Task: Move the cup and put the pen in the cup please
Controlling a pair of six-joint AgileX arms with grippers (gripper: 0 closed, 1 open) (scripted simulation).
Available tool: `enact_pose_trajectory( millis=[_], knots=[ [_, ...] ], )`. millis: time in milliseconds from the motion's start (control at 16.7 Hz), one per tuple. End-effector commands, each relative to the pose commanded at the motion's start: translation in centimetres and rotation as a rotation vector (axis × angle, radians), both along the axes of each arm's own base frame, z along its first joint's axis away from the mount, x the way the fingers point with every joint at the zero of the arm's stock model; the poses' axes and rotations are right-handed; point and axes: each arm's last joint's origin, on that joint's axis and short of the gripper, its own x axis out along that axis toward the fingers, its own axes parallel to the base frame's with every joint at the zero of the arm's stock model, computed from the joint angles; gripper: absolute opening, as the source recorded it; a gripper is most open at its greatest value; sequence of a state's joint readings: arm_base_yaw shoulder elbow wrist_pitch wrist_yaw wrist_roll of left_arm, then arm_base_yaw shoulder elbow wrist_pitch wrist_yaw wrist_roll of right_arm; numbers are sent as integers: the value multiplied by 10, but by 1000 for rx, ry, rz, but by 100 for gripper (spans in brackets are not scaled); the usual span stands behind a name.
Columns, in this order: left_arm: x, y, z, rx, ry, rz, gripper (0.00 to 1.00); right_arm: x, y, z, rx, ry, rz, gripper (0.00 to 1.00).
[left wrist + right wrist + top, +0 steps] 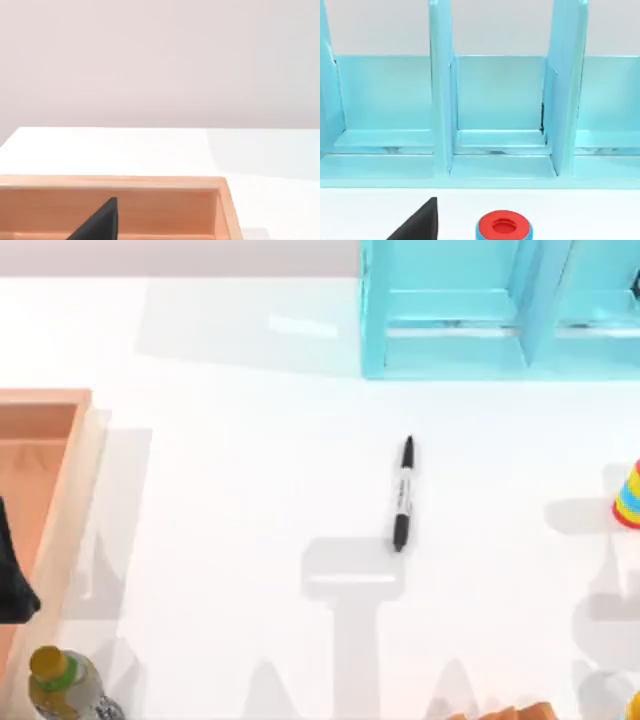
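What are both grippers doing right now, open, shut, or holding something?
Left gripper: one dark finger shows above the light wooden tray; open or shut cannot be told.
Right gripper: one dark finger shows near the turquoise divided rack; cannot be told.

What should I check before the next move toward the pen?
1. Pen located: ok. It lies flat on the table near the middle, long axis running toward the far side.
2. Space around the pen: ok. Nothing touches it; the blue rack stands behind it, apart.
3. Cup located: not ok. I cannot find it in these views.
4. Side clutter: ok. The wooden tray and bottle stay at the left, the striped toy at the right edge.
5. Jaws of both arms: cannot tell. A dark part is seen over the tray, another before the rack.
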State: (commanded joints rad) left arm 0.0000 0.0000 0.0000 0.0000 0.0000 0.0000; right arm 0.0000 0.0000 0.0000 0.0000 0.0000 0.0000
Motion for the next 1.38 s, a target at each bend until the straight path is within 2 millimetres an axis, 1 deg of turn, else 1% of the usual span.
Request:
enact_pose_trajectory(
  millis=[180, 300, 480, 600, 660, 780, 900, 1020, 1140, 1260, 1380],
  knots=[
    [0, 0, 2, 2, 10, 3, 100, 0, 0, 0, 0, 0, 0, 100],
    [0, 1, 11, 11, 58, 13, 100, 0, 0, 0, 0, 0, 0, 100],
    [5, 4, 39, 33, 195, 33, 100, 0, 0, 0, 0, 0, 0, 100],
    [14, 7, 62, 49, 332, 45, 100, 0, 0, 0, 0, 0, 0, 100],
    [22, 9, 73, 56, 417, 49, 100, 0, 0, 0, 0, 0, 0, 100],
    [45, 14, 91, 65, 616, 54, 100, 0, 0, 0, 0, 0, 0, 100],
    [76, 21, 99, 67, 838, 51, 100, 0, 0, 0, 0, 0, 0, 100],
    [109, 30, 100, 61, 1053, 42, 100, 0, 0, 0, 0, 0, 0, 100],
    [140, 39, 96, 52, 1238, 28, 100, 0, 0, 0, 0, 0, 0, 100],
    [166, 49, 93, 41, 1377, 13, 100, 0, 0, 0, 0, 0, 0, 100],
    [186, 57, 92, 33, 1468, 1, 100, 0, 0, 0, 0, 0, 0, 100]
  ],
)
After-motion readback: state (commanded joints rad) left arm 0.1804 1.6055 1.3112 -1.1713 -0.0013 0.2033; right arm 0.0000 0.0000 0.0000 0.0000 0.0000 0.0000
